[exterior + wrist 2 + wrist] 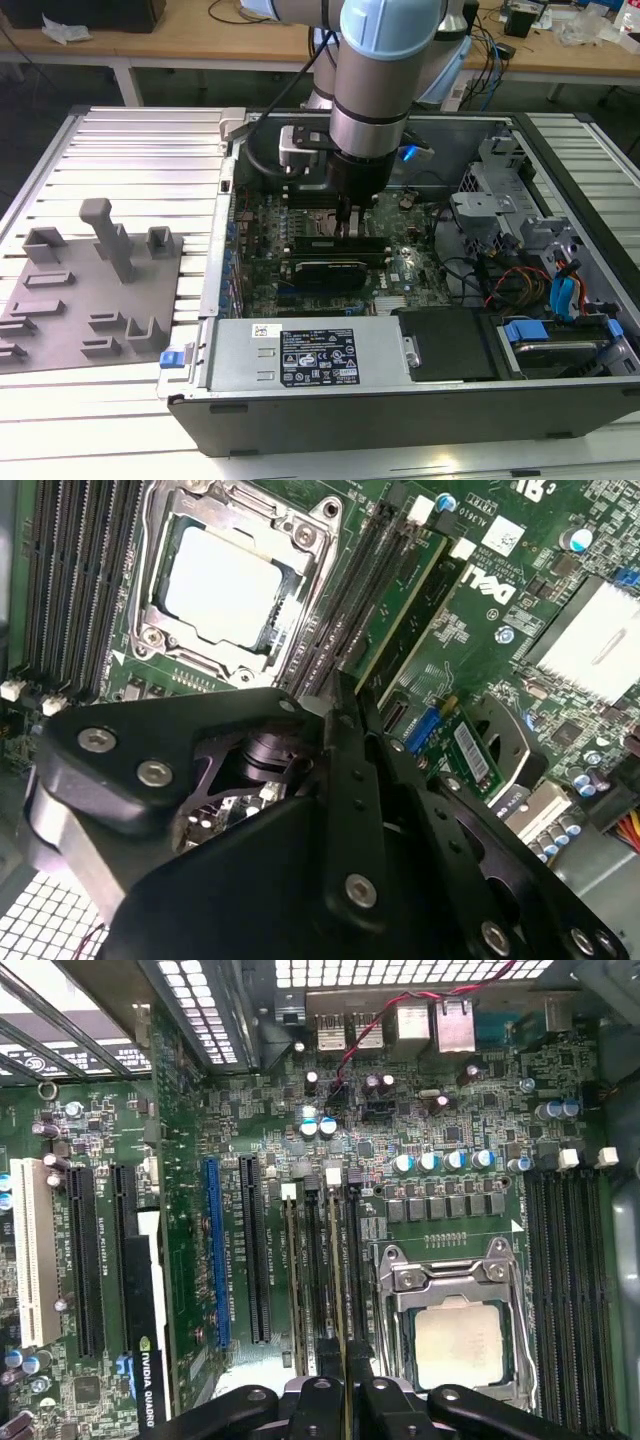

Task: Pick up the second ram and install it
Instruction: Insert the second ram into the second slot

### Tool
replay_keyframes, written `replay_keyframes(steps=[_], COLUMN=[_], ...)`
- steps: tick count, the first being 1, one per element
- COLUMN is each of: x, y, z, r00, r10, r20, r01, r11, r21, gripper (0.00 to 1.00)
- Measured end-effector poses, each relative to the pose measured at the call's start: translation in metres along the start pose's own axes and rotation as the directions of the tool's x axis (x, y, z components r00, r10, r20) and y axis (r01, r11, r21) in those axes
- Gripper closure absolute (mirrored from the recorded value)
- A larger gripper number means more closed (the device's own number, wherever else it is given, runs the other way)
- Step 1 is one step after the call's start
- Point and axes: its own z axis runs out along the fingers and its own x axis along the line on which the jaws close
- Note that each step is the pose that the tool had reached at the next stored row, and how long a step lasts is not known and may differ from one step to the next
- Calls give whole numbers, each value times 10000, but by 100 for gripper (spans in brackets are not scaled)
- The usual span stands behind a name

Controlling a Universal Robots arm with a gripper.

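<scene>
The second ram (405, 605) is a thin green stick standing on edge in a black slot right beside the square processor socket (225, 585). In the first wrist view the second ram (346, 1260) shows as a narrow edge running away from my fingertips, with the socket (455, 1345) next to it. My gripper (346, 1385) is shut on the near end of the stick, one black finger on each face. In the second wrist view my gripper (340, 690) hides that end. From the exterior view my gripper (348, 228) reaches straight down inside the open computer case. Whether the stick is fully seated is unclear.
More black memory slots (570, 1290) lie on the socket's other side. A black graphics card (325, 270) sits close to my gripper, with the power supply (310, 355) and drive cage (520, 230) around it. A grey parts fixture (90, 290) lies at the exterior view's left.
</scene>
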Motion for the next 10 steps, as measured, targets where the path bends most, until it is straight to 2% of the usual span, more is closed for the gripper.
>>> replay_keyframes(steps=[7,10], x=[-2,-2], y=[10,9], z=[39,63], r00=[9997,9996], r10=[-225,-272], r20=[-7,34], r01=[225,272], r11=[9997,9996], r21=[-10,-15], gripper=[86,86])
